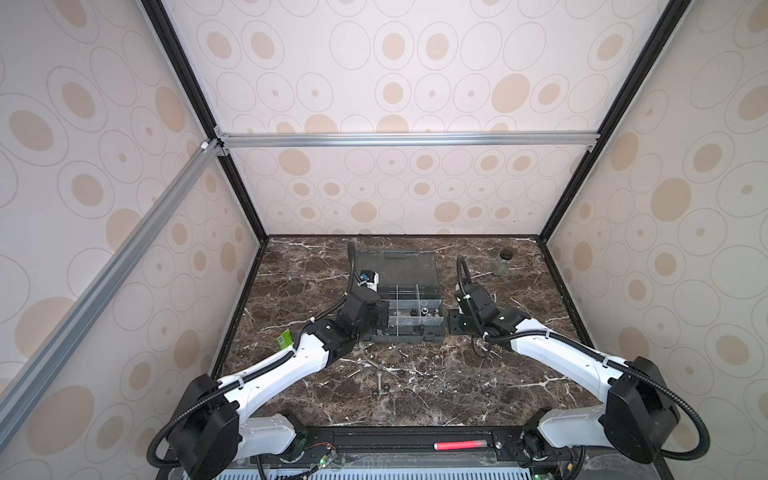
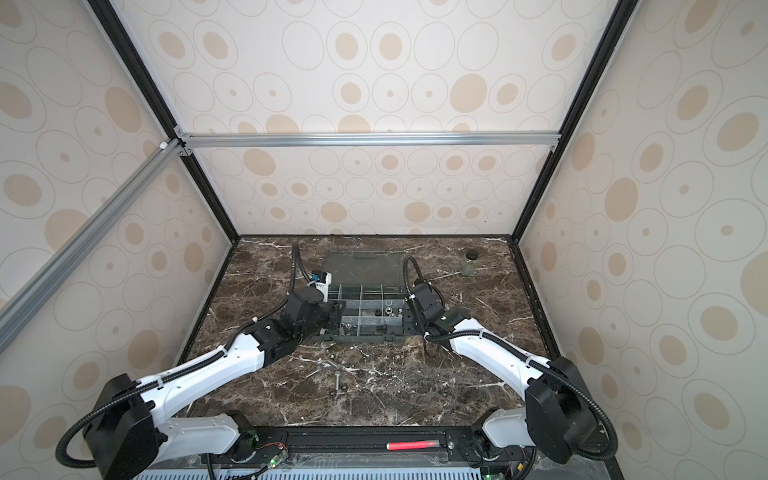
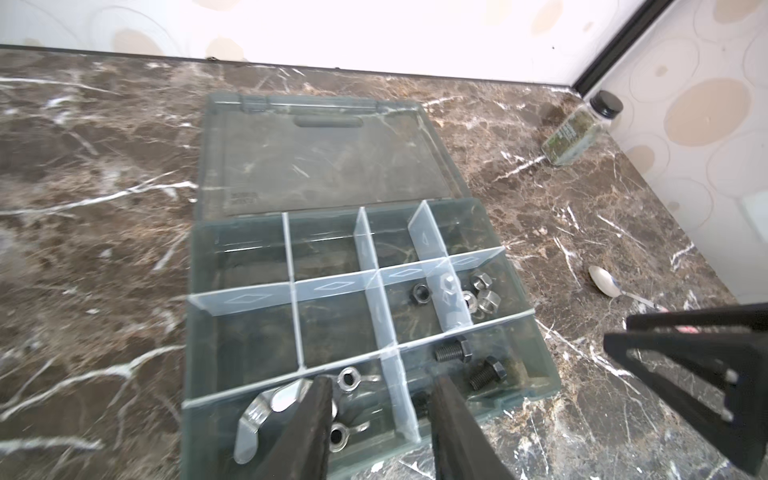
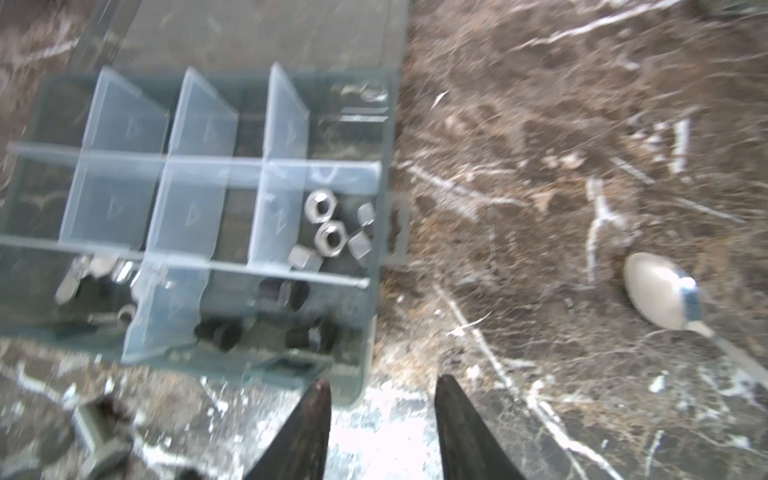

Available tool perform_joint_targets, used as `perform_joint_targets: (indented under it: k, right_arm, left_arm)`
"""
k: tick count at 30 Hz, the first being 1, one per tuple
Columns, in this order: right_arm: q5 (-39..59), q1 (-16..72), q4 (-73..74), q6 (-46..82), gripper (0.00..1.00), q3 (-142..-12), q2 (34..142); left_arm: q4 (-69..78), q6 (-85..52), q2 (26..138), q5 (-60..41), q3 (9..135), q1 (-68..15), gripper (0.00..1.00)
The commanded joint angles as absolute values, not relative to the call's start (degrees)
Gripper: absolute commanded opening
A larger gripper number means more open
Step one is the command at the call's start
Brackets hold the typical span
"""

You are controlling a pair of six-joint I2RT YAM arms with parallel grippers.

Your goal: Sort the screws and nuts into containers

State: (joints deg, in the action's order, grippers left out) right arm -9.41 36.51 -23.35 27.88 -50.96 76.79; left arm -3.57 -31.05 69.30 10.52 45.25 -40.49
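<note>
The grey organizer box (image 1: 399,338) lies open at mid-table, its compartments being the containers (image 3: 332,316). My left gripper (image 3: 382,386) hangs open and empty over the front row, where silver wing nuts (image 3: 348,377) lie. Hex nuts (image 3: 482,291) fill a right-hand compartment, and dark screws (image 3: 453,351) sit in the front right one. At the box's right front corner my right gripper (image 4: 382,386) stands open over bare table, holding nothing. Loose screws (image 1: 378,376) and black rings (image 1: 386,387) lie on the marble in front of the box; one screw (image 4: 97,428) shows blurred.
The clear lid (image 1: 399,266) lies flat behind the box. A glass jar (image 1: 501,264) with a black cap stands at the back right. A spoon (image 4: 656,291) lies right of the box. A green item (image 1: 284,337) rests beside the left arm.
</note>
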Motion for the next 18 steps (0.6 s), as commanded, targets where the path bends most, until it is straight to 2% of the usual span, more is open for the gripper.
perform_joint_targets:
  k: [1, 11, 18]
  right_arm:
    - [-6.9, 40.0, -28.1, 24.1, 0.45, -51.4, 76.9]
    - [-7.9, 49.9, -28.5, 27.5, 0.46, -51.4, 80.5]
    - [-7.2, 56.7, -26.9, 31.2, 0.45, -53.9, 87.3]
  left_arm:
    - [-0.3, -33.0, 65.2, 15.2, 41.9, -39.9, 0.40]
    - [0.0, -36.8, 55.3, 19.5, 33.1, -39.7, 0.41]
    - [-1.1, -38.7, 50.9, 21.6, 30.4, -39.7, 0.41]
